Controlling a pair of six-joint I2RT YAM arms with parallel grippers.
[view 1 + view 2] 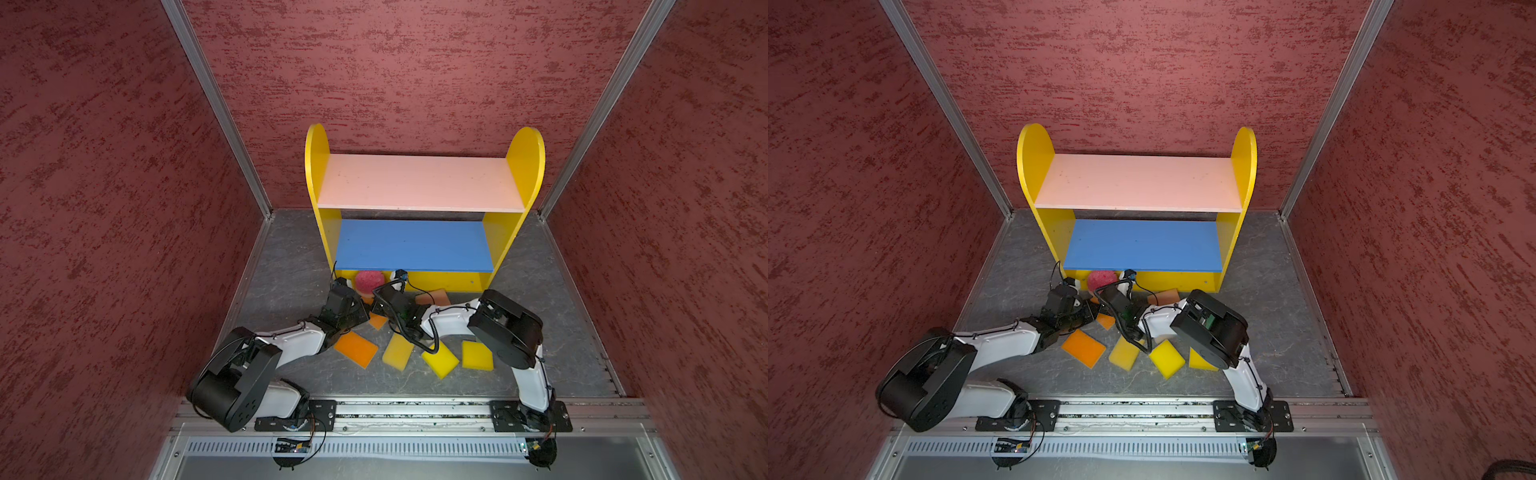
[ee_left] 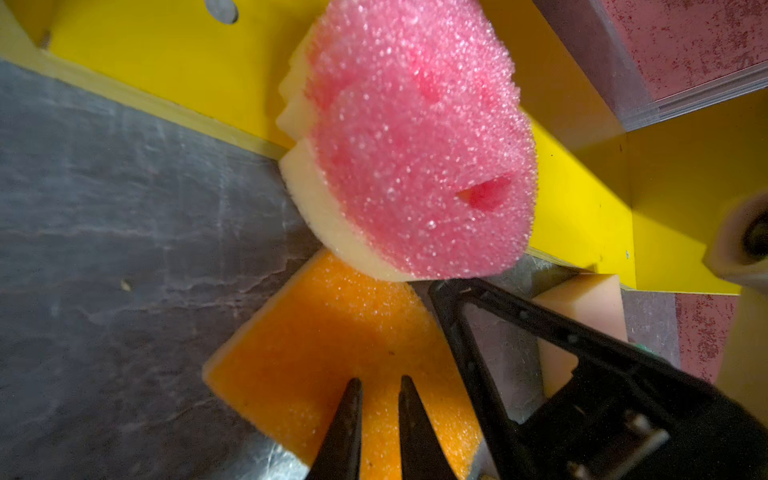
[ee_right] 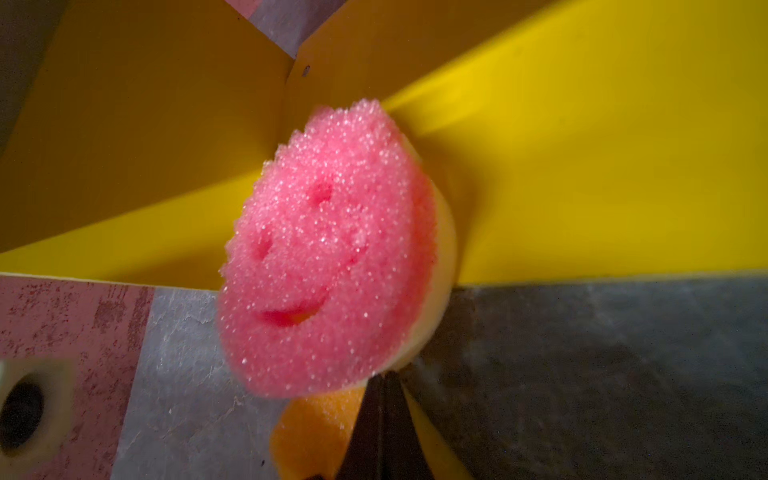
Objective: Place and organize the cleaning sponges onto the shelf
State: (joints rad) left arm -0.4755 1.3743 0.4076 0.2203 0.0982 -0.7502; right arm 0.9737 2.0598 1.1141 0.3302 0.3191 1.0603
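Observation:
The round pink smiley sponge (image 1: 369, 281) (image 1: 1101, 279) stands on edge against the front of the shelf's yellow base (image 3: 582, 166), below the blue board. My right gripper (image 3: 384, 374) is shut, its tips touching the cream lower rim of the smiley sponge (image 3: 332, 257). My left gripper (image 2: 378, 380) hovers over an orange sponge (image 2: 332, 332) lying flat on the floor, its jaws a narrow gap apart with nothing between them. The shelf (image 1: 419, 183) (image 1: 1138, 183) has bare pink and blue boards.
On the grey floor in front of the shelf lie a second orange sponge (image 1: 356, 349), three yellow sponges (image 1: 397, 350) (image 1: 440, 359) (image 1: 477, 355) and a peach one (image 1: 432, 297) (image 2: 582, 307). Red walls enclose the floor on three sides. Both arms meet close together at the shelf's lower left.

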